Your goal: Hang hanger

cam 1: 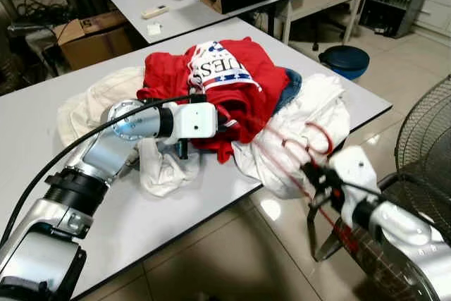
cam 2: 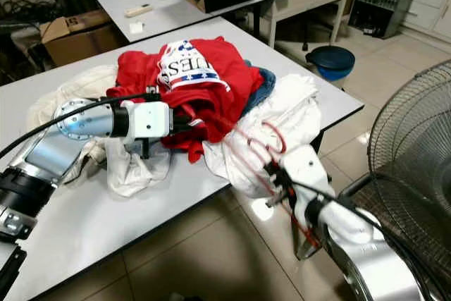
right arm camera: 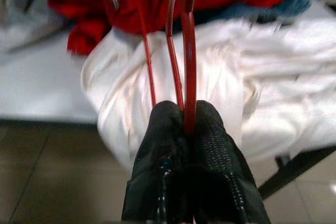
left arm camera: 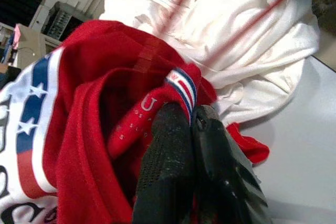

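Right gripper (right arm camera: 186,124) pinches the red hanger (cam 2: 264,147), its length running toward the red shirt (cam 1: 232,86) whose collar the left gripper (left arm camera: 190,124) clamps.

Blurred and cut off

I see the red hanger (cam 1: 296,156) smeared by motion blur; the fan (cam 1: 426,139) runs off the frame edge.
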Robot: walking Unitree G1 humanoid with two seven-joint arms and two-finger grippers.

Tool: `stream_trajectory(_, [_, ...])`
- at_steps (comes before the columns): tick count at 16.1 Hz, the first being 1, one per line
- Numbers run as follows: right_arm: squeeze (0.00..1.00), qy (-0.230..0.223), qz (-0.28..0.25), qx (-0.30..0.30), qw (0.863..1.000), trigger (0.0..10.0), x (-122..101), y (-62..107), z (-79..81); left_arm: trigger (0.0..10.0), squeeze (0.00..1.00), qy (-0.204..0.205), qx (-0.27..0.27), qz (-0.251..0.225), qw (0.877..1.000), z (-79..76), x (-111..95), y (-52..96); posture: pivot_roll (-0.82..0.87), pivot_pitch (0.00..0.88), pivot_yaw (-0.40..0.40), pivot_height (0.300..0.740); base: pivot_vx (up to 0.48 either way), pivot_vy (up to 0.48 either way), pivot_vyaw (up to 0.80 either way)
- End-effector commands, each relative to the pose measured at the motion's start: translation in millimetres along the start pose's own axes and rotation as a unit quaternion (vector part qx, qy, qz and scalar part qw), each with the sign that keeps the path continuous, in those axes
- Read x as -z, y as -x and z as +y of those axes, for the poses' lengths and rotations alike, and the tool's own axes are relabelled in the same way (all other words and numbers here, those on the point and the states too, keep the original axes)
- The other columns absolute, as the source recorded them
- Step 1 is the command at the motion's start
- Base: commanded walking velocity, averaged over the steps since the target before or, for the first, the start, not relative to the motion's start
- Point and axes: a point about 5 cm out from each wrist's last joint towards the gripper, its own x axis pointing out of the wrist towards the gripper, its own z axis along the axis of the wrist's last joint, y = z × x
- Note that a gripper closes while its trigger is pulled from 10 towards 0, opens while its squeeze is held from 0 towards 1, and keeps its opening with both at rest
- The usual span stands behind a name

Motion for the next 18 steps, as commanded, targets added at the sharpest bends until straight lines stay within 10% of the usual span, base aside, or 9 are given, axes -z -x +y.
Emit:
stream_trajectory(1, [0.0,-0.009,-0.034,0.02,0.999,10.0,-8.8,-3.2,-3.9,0.0,0.0,-0.003,0.017,0.007,1.0,-4.8,1.2,3.4,-0.07,0.0,0.116,0.74,0.0,0.0,0.0])
stream_trajectory(5, [0.0,-0.027,-0.103,-0.05,0.993,10.0,-26.6,-6.3,14.3,0.0,0.0,0.003,0.047,0.032,0.998,-25.5,11.1,3.6,-0.04,0.0,0.105,0.74,0.0,0.0,0.0])
stream_trajectory(12, [0.0,-0.025,-0.158,-0.026,0.987,10.0,-44.1,6.0,-10.8,0.7,0.0,0.007,0.065,0.024,0.998,-47.8,9.0,-11.6,-0.07,0.0,0.108,0.74,0.0,0.0,0.0])
stream_trajectory(13, [0.0,-0.018,-0.139,-0.029,0.99,10.0,-36.2,6.5,-11.9,10.0,0.0,0.01,0.013,0.016,1.0,-37.6,5.5,-14.2,-0.07,0.0,0.105,0.74,0.0,0.0,0.0])
stream_trajectory(14, [0.0,-0.018,-0.136,-0.03,0.99,10.0,-34.4,6.7,-11.7,10.0,0.0,0.016,0.005,0.007,1.0,-35.3,3.8,-13.9,-0.07,0.0,0.104,0.74,0.0,0.0,0.0])
stream_trajectory(15, [0.0,-0.019,-0.13,-0.033,0.991,10.0,-31.1,6.4,-11.8,10.0,0.23,0.046,-0.01,-0.028,0.999,-31.1,-2.2,-11.8,-0.07,0.0,0.106,0.74,0.0,0.0,0.0])
stream_trajectory(16, [0.0,-0.019,-0.129,-0.033,0.991,10.0,-30.1,5.7,-12.5,10.0,1.0,0.063,-0.013,-0.044,0.997,-30.3,-5.0,-11.0,-0.07,0.0,0.107,0.74,0.0,0.0,0.0])
stream_trajectory(18, [0.0,-0.018,-0.129,-0.033,0.991,10.0,-29.9,4.8,-13.2,10.0,1.0,0.079,0.0,-0.057,0.995,-32.6,-7.2,-9.9,-0.07,0.0,0.109,0.74,0.0,0.0,0.0])
